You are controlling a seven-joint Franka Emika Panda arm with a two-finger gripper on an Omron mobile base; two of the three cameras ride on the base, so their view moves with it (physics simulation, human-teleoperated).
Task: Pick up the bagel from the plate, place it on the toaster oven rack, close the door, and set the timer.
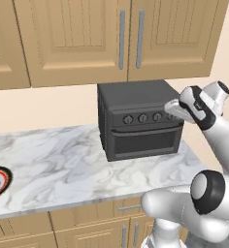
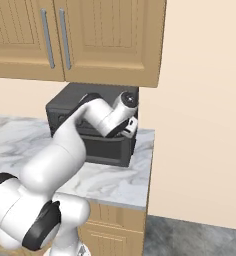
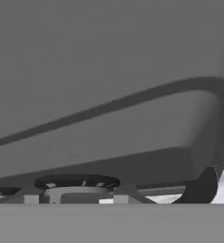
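The dark grey toaster oven (image 1: 136,97) stands at the back of the marble counter, and its door (image 1: 145,143) is shut. In the right base view the toaster oven (image 2: 65,107) sits behind my arm. My gripper (image 1: 173,109) is pressed to the right end of its knob row, covering the rightmost knob. In the hand view that round knob (image 3: 76,182) lies between my fingertips, with the gripper (image 3: 76,197) shut on it. The plate (image 1: 6,180) lies at the counter's far left edge with a dark object showing on its visible part. The bagel and the rack are hidden.
Three other knobs (image 1: 142,117) line the oven front left of my hand. Wooden wall cabinets (image 1: 121,38) hang close above the oven. The counter ends just right of the oven at a beige wall (image 2: 200,125). Marble counter (image 1: 63,160) stretches between plate and oven.
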